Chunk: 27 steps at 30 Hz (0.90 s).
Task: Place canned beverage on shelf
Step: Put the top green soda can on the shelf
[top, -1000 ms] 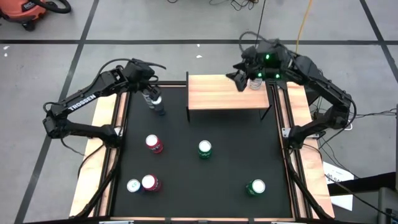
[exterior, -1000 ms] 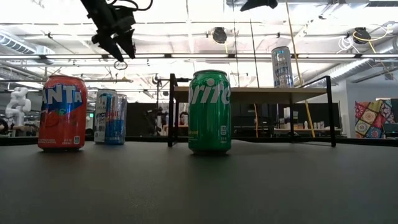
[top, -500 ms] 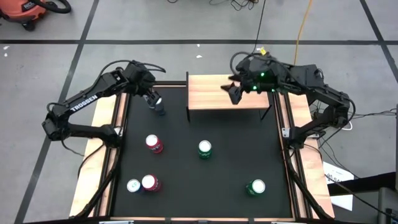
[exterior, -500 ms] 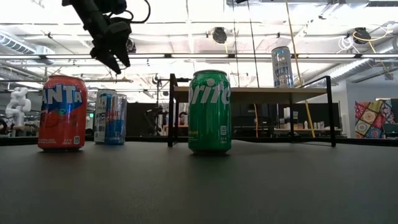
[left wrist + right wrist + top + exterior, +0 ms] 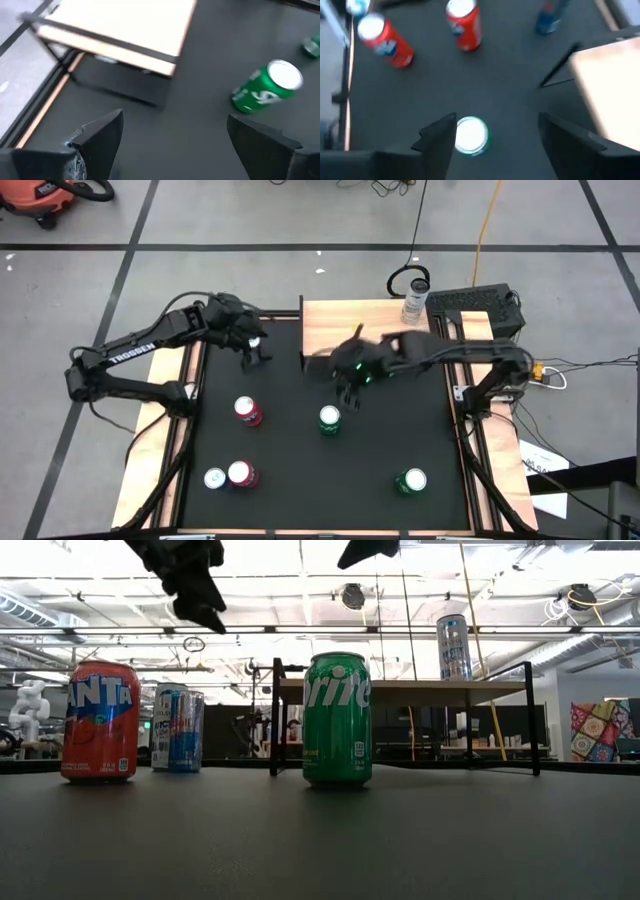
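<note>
A tall silver can (image 5: 415, 298) stands upright on the far right corner of the shelf (image 5: 328, 320), a light wood plank on thin black legs; it also shows in the low view (image 5: 453, 647). My right gripper (image 5: 346, 390) hovers open above the table in front of the shelf, just over a green can (image 5: 471, 135) that stands on its base. My left gripper (image 5: 252, 356) hangs open near the shelf's left end, nothing between its fingers (image 5: 102, 135). A blue can (image 5: 549, 15) stands close by it.
A red Fanta can (image 5: 248, 412) stands left of the green can (image 5: 329, 418). Near the front edge stand a silver can (image 5: 215, 478), a red can (image 5: 240, 473) and another green can (image 5: 412, 480). Wooden rails (image 5: 160, 420) border the black mat.
My right gripper has left the silver can on the shelf's far right corner and swung down toward the table's near left, to above the middle green can. The silver can stays upright on the shelf. My left gripper has turned at the wrist and shifted a little beside the blue can.
</note>
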### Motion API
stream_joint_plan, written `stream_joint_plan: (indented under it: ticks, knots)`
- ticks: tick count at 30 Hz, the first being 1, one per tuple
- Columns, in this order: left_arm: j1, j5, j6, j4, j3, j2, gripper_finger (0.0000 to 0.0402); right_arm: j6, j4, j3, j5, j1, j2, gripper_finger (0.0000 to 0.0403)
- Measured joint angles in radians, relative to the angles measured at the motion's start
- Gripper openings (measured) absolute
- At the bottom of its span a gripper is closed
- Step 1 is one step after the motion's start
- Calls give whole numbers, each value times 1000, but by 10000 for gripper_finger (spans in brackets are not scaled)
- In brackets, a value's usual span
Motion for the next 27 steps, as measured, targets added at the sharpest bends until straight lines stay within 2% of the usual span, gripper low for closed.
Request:
stream_joint_plan:
  ticks: [6,11,15,18,21,27]
  knots:
    - [-93,-1,-17,11,0,0,356,30,2,0,-94,8,100,297]
    - [-163,-34,-136,24,-4,0,356,72,1,0,-96,7,175,314]
    - [-210,-96,-212,94,-34,0,356,83,1,0,-121,1,200,315]
    - [-248,-102,-294,163,-67,0,356,94,-4,0,-143,1,205,315]
    - [-299,-111,-328,174,-91,0,356,110,-15,0,-132,11,206,315]
    - [-400,-238,-392,196,-117,-1,356,77,-18,0,-14,50,200,316]
